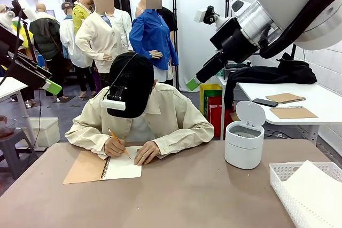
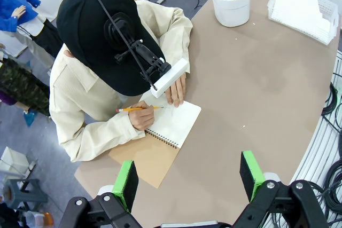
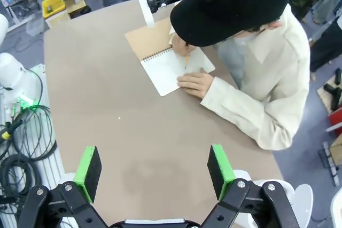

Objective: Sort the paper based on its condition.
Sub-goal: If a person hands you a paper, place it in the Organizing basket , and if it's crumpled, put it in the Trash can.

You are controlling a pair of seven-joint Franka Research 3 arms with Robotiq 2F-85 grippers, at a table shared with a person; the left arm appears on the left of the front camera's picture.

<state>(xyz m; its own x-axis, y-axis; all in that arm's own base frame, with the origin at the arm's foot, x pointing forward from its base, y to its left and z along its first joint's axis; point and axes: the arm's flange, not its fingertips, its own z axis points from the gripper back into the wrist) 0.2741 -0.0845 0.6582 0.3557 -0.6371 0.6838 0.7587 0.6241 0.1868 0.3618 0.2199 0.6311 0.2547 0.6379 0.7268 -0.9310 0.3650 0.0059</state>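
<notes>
You have both arms raised well above the brown tabletop (image 1: pixel 187 196), neither one near any sheet. The left gripper (image 2: pixel 188 177) stands with its green pads wide apart and nothing between them; the right gripper (image 3: pixel 154 169) is likewise spread wide and empty.

The loose white sheets of paper (image 1: pixel 315 193) lie stacked flat in the white latticed plastic basket (image 1: pixel 280 177) at the near corner of the table on the robot's right. Judge the right arm the nearer one; the left would have to cross the middle.

No sheet lies free on the table. At the far side, a person presses one hand (image 1: pixel 145 153) on the open white page of a spiral-bound notebook with a brown kraft cover (image 1: pixel 101 166) and writes with a yellow pencil (image 2: pixel 138 109). A white lidded cylindrical bin (image 1: pixel 244 142) stands between notebook and basket.
</notes>
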